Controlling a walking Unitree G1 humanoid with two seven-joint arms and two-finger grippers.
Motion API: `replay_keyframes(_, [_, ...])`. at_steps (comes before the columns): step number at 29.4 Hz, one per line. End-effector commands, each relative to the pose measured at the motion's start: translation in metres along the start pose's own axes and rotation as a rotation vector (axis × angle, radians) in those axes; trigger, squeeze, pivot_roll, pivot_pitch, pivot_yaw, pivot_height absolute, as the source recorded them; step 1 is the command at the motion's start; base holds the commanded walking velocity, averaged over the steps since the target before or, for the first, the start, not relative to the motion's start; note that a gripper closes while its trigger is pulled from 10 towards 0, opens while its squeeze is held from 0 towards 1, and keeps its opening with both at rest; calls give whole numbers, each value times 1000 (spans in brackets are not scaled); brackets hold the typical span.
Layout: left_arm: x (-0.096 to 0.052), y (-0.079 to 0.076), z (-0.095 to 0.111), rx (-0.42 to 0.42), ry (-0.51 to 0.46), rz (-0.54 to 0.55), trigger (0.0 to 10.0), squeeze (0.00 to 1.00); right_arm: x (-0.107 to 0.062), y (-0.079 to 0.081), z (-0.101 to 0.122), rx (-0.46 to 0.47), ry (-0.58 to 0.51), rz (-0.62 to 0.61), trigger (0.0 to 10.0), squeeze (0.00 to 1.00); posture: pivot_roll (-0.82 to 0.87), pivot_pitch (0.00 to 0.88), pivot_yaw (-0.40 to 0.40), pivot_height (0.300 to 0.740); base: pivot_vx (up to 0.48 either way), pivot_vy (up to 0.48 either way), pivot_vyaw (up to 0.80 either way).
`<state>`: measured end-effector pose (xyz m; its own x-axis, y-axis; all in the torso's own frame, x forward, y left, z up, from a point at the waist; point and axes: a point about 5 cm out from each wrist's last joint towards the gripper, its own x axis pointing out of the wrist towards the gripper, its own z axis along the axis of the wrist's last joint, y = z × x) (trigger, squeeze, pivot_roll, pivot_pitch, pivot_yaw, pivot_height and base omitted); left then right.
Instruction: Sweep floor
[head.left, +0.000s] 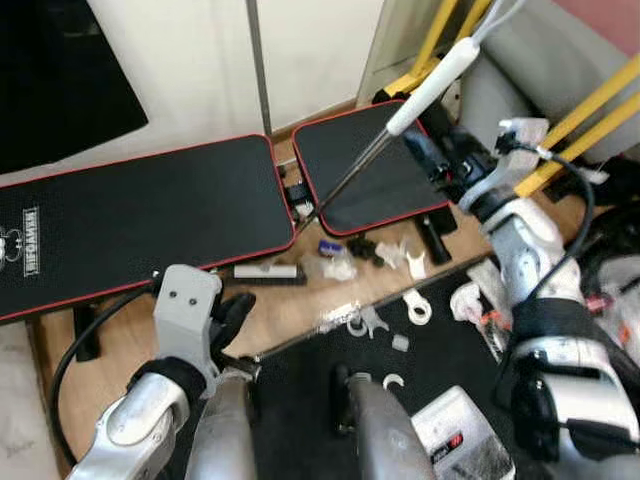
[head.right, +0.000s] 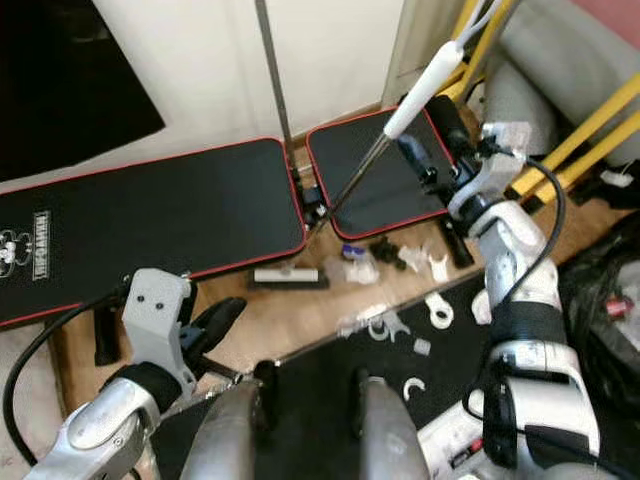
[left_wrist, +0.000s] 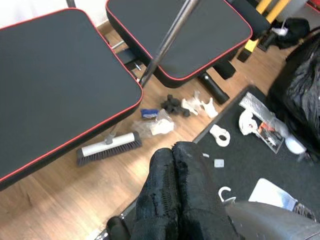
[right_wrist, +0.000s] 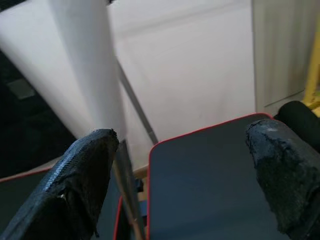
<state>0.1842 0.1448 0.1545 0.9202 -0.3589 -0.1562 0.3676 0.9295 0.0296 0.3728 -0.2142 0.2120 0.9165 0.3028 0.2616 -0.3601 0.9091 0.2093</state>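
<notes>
Currently the right gripper (head.left: 425, 150), fingers spread apart, sits beside the broom (left_wrist: 109, 148) handle, one finger touching it, not clamped. The brush head rests on the wood floor (left_wrist: 60, 192) just beside the litter scraps (left_wrist: 199, 106), positioned for sweeping. The left gripper (left_wrist: 172, 195) is closed, empty. The weight bench (head.left: 150, 215) hides floor beneath it.

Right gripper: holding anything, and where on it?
Nothing: the right gripper sits beside the white grip of the metal-shafted broom, its fingers spread apart in the wrist view.
</notes>
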Motion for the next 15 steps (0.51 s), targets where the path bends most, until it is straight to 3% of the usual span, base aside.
replay_keyframes(1, [-8, -3, -4, -14, 42, -20, 10000, 0, 1, -7, 1, 3, -17, -41, 10000, 0, -17, 448, -124, 740, 0, 0, 0])
replay_keyframes(3, [-14, -4, -3, -14, 53, -21, 10000, 0, 11, -2, 9, 26, -61, -27, 10000, 0, -8, 459, -119, 740, 0, 0, 0])
replay_keyframes(7, [-16, -4, -3, -14, 59, -22, 10000, 0, 17, 2, 12, 36, -79, -8, 10000, 0, -4, 467, -116, 740, 0, 0, 0])
replay_keyframes(11, [-22, -4, -2, -13, 66, -22, 10000, 0, 29, 17, 18, 52, -110, 53, 10000, 0, 13, 481, -113, 740, 0, 0, 0])
replay_keyframes(12, [-25, -5, -1, -12, 71, -21, 10000, 0, 39, 26, 24, 54, -130, 83, 10000, 0, 28, 485, -109, 740, 0, 0, 0])
replay_keyframes(15, [-27, -5, -1, -12, 76, -19, 10000, 0, 46, 32, 28, 54, -143, 100, 10000, 0, 28, 485, -109, 740, 0, 0, 0])
